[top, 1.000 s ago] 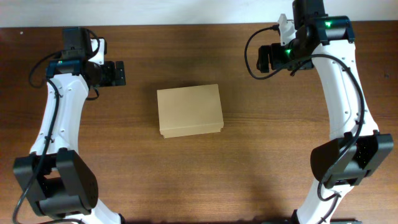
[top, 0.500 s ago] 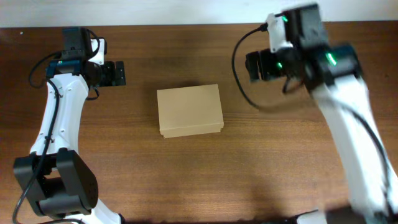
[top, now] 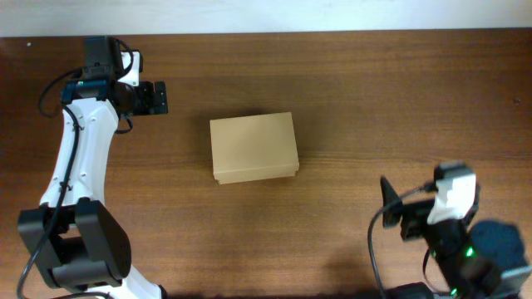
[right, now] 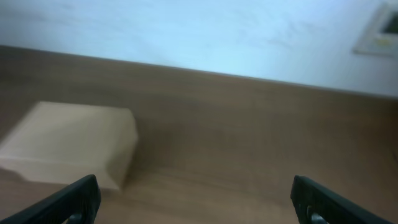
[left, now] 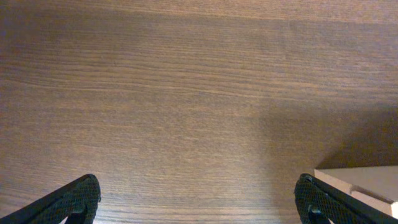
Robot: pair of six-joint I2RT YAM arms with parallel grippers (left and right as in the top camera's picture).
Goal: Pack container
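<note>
The container (top: 253, 148), a plain tan cardboard box with its lid shut, lies at the middle of the wooden table. Its corner shows at the lower right of the left wrist view (left: 364, 183), and it sits at the left of the blurred right wrist view (right: 68, 143). My left gripper (top: 156, 97) is open and empty, to the upper left of the box; its fingertips frame bare wood (left: 199, 199). My right gripper (top: 391, 208) is open and empty at the table's front right, well apart from the box; its fingertips also show in the right wrist view (right: 196, 202).
The wooden table (top: 349, 100) runs to a white wall (top: 266, 15) along the far edge. The right wrist view shows that wall (right: 205, 31) beyond the table's far edge.
My right arm has swung from the far right of the table to the front right, folding back and rising. The left arm and the box have not moved.
</note>
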